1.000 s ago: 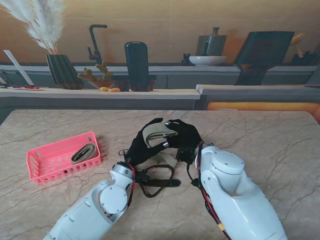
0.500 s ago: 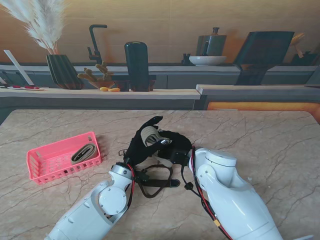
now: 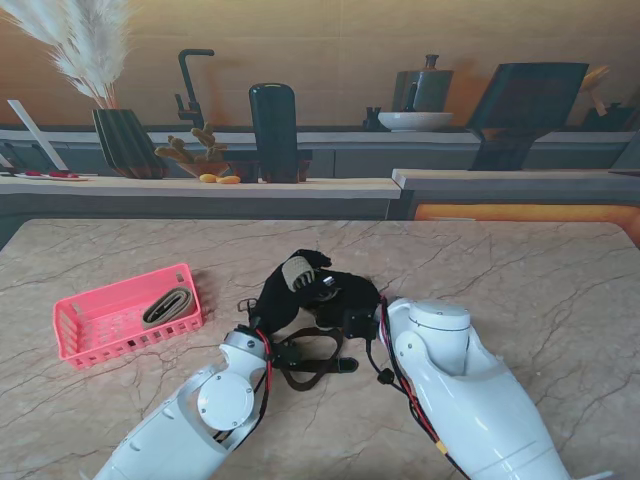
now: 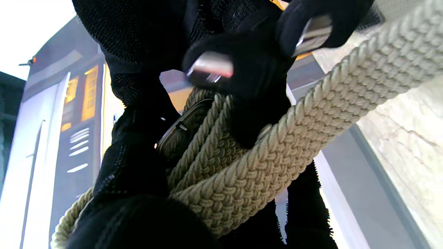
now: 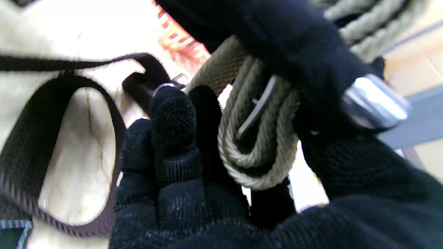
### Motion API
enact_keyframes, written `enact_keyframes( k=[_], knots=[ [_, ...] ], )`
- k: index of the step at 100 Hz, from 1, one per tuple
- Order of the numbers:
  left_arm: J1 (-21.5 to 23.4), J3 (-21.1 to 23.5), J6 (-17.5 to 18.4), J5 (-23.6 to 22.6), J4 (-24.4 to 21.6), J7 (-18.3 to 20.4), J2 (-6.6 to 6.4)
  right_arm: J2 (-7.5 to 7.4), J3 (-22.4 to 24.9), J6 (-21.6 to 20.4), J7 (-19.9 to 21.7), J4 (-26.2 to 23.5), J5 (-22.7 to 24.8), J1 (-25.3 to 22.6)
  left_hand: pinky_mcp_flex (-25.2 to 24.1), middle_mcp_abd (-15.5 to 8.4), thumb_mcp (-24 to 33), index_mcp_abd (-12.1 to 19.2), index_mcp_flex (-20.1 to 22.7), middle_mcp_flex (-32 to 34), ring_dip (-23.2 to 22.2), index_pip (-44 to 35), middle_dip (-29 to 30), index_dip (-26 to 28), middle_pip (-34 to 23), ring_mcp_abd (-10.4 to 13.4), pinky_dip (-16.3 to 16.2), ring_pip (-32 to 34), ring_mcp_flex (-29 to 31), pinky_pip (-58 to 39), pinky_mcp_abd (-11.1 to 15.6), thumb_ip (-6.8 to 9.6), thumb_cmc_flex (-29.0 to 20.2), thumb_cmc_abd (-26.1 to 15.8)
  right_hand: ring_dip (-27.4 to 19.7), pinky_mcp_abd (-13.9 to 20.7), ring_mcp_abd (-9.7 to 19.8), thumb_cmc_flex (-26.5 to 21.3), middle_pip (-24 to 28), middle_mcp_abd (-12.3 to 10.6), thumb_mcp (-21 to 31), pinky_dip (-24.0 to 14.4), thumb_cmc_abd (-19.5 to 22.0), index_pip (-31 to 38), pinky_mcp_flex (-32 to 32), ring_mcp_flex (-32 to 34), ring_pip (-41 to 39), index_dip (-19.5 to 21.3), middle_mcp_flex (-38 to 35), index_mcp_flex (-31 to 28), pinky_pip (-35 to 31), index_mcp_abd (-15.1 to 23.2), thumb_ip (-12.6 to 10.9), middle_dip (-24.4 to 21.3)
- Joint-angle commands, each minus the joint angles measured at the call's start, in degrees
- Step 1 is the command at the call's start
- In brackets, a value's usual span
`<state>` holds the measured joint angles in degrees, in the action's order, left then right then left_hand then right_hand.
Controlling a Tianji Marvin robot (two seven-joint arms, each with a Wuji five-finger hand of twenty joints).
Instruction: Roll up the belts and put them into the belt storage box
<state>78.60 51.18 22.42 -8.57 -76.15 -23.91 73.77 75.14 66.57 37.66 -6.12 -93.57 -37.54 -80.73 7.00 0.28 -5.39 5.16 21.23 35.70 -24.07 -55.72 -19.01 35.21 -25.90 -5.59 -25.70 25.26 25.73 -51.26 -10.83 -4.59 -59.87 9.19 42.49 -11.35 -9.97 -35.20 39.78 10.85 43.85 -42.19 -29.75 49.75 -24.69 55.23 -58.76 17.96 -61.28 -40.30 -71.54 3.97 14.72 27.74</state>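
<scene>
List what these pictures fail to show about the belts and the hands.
- Stand view: the left hand and right hand cover most of the braided belt; its loose tail is unseen.
- Stand view: the arms hide part of the dark belt.
- Pink basket: its rolled belt's buckle is too small.

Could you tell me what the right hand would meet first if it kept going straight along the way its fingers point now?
Probably the tan woven belt: it is coiled right at the right hand's fingers. The dark belt on the table lies beyond, though depth is hard to judge.
</scene>
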Motion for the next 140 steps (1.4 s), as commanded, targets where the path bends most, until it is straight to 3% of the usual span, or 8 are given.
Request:
enact_keyframes(
  k=[1, 15, 37, 53, 81, 104, 121, 140],
  knots=[
    [0.61, 0.19, -0.68, 0.52, -1.57, 0.46, 0.77, -0.38, -1.27, 0.14, 0.73, -0.68, 1.95, -0.44, 0.59, -1.19, 2.12, 1.35, 0.95, 2.05, -0.71, -3.52, -1.22, 1.84, -1.00, 2.48, -1.00, 0.76, 0.97, -1.49, 0.18, -0.94, -8.43, -12.04, -0.07, 0.70, -0.90, -3.09, 2.07, 0.98, 1.17, -1.91, -0.92, 0.37, 0.99, -2.50, 0.58, 2.00, 1.63, -0.72, -1.52, -3.32, -3.30, -1.23],
    [1.37, 0.96, -1.78, 2.53, -2.76, 0.45, 0.90, -2.85, -3.06, -1.56, 5.71, -0.59, 15.72, -0.11, 1.31, 0.39, 2.14, 0.23, 0.12, 3.22, -0.71, -4.88, -1.10, 3.66, -0.85, 2.67, -1.14, 1.19, 2.48, -1.85, 0.17, -0.90, -9.11, -12.48, -0.44, -0.09, -1.89, 7.29, 2.05, 2.79, 1.10, -1.76, 1.33, -16.30, 2.44, -5.33, 1.62, 14.15, 7.58, -1.26, -1.21, -7.26, -9.50, -2.14],
    [1.97, 2.03, -2.60, 2.99, -3.62, -0.26, 0.96, -4.98, -3.39, -2.80, 6.94, -2.04, 29.55, -1.04, 2.54, 1.92, 2.16, -0.82, 0.78, 5.31, -0.31, -4.25, -0.77, 3.30, -0.39, 1.98, -1.50, 1.98, 4.77, -2.72, 0.12, -0.71, -9.86, -11.81, -0.54, -1.65, -3.80, 8.45, 2.48, 4.89, -1.11, -1.89, 1.40, -18.92, 3.69, -6.41, 1.87, 14.68, 9.58, -1.00, -1.60, -9.14, -9.75, -2.09],
    [2.22, 2.60, -3.12, 2.67, -4.04, -0.63, 0.88, -6.60, -3.96, -10.05, 5.43, -2.09, 43.67, -2.15, 4.27, 3.39, 2.79, -2.15, 1.24, 9.01, -0.67, -3.47, -1.46, 1.68, -2.07, -0.10, -2.21, 4.72, 7.86, -4.38, -0.35, -0.23, -12.38, -10.22, -0.92, -1.77, -3.48, 7.65, 2.63, 4.53, -0.68, -1.43, 1.11, -19.03, 3.18, -6.03, 2.19, 15.26, 9.37, -1.64, -1.45, -8.24, -10.12, -2.31],
    [0.80, 2.06, -4.76, 1.37, -2.40, 0.65, 0.54, -8.67, -2.05, -30.55, 2.50, -3.18, 56.96, -5.72, 13.34, 0.52, 2.95, -2.97, 1.77, 17.25, -7.44, -2.23, -18.68, -1.13, -25.04, -3.31, -4.32, 18.45, 20.13, -11.65, -0.65, 0.35, -12.14, -8.70, -3.38, -0.94, 0.02, 9.18, -0.79, 1.54, 5.04, 1.94, -4.93, -19.10, 3.58, -10.32, 8.98, 16.64, 15.54, 5.02, 3.51, -4.78, -9.22, -3.53],
    [0.07, 1.75, -6.47, 0.07, -1.36, 0.01, 0.67, -9.94, -1.63, -40.15, 1.94, -4.03, 65.48, -6.54, 31.63, -0.99, 5.47, -5.54, 3.93, 23.26, -11.14, -5.88, -30.38, -2.05, -36.12, -1.51, -3.74, 33.00, 37.90, -25.07, -4.31, 2.47, -5.28, -1.78, -8.09, -2.12, 1.01, 8.23, -3.06, 0.86, -4.85, 5.15, -6.11, -20.36, 2.29, -13.07, 20.62, 15.19, 23.11, 13.74, 13.31, -5.85, -8.86, -3.78],
    [-0.96, 1.11, -6.32, -3.07, 0.30, -0.66, 0.53, -10.08, -2.44, -41.40, -0.41, -4.30, 70.58, -6.21, 46.88, -1.45, 33.36, -4.50, 5.38, 27.68, -16.97, -13.81, -32.66, 5.23, -40.84, 3.25, 1.80, 52.18, 47.30, -42.35, -6.45, 0.55, 12.74, 14.86, -8.40, -3.69, -0.38, 13.39, -2.67, 1.70, -11.07, 5.02, -4.49, -21.44, 0.45, -11.11, 21.91, 14.18, 20.89, 12.48, 13.93, -8.73, -9.71, -3.90],
    [-3.21, -0.60, -4.95, -10.05, 3.59, -2.47, 0.09, -9.84, -4.93, -39.53, -2.85, -2.78, 74.29, -3.65, 52.17, -0.70, 40.29, -5.70, 5.62, 28.72, -18.40, -15.34, -33.42, 9.38, -43.40, 7.37, 2.71, 60.41, 47.38, -46.28, -6.03, 0.94, 14.30, 21.32, -6.48, -6.44, -3.17, 23.09, 0.47, 3.91, -7.61, 2.94, -0.76, -21.36, -2.32, -4.96, 17.30, 14.62, 10.70, 3.51, 7.99, -13.03, -10.32, -4.36]
  ],
)
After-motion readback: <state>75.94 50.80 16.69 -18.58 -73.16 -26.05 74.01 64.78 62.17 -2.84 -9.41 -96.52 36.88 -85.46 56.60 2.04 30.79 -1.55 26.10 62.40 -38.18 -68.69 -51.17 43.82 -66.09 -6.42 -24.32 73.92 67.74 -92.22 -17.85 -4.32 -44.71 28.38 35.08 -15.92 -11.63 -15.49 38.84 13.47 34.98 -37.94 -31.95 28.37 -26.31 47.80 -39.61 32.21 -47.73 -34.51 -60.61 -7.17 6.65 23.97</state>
